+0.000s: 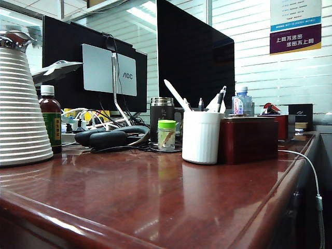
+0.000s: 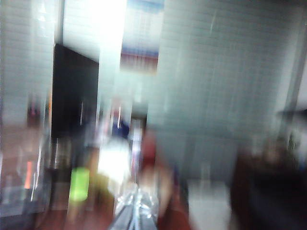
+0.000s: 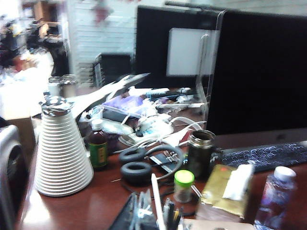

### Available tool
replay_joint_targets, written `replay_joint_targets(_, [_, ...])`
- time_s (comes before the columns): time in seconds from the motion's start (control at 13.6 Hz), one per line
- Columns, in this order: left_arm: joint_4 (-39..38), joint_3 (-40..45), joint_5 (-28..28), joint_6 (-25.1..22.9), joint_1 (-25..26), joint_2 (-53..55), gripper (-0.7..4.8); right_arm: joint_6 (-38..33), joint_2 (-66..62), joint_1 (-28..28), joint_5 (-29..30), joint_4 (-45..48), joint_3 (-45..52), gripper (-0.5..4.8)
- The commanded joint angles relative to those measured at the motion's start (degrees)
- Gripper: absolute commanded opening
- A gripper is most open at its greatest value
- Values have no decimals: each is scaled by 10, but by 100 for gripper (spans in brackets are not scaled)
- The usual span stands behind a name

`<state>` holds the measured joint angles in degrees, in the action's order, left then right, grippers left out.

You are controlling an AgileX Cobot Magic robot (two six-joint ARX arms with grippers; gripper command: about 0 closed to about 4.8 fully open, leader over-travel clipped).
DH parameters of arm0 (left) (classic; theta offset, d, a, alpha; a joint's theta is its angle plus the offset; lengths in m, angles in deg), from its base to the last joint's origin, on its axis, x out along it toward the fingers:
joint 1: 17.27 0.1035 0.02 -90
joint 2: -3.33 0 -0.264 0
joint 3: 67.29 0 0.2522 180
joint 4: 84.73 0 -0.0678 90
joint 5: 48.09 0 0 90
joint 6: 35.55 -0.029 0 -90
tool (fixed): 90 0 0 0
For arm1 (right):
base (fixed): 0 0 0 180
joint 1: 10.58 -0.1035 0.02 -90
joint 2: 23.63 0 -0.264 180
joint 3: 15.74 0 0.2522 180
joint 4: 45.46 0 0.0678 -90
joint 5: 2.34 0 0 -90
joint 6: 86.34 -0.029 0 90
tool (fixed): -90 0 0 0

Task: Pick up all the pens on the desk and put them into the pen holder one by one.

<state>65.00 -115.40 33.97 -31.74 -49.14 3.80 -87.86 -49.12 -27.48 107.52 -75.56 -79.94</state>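
Behind the desk (image 1: 155,197) stand dark monitors and window blinds. Pens (image 1: 179,98) stand upright in the holder (image 1: 202,137), which sits just beside the red box (image 1: 249,140); none shows lying on the wood, so the job looks done. Neither gripper appears in the exterior view. The right gripper (image 3: 144,211) is closed, empty, above and in front of the holder; the left gripper (image 2: 136,211), blurred, is closed too.
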Motion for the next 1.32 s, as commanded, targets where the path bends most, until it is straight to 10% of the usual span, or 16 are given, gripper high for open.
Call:
replay_joint_targets(0.07, [-59,21,-12,0,1,5,-6,-33,140,-3,-21,-27,97,-7])
replay_joint_targets(0.74, [97,305,13,27,0,3,-6,-99,222,-1,-64,150,421,-7])
replay_joint_targets(1.32, [83,339,89,59,0,3,-5,-52,221,-1,-99,117,502,-7])
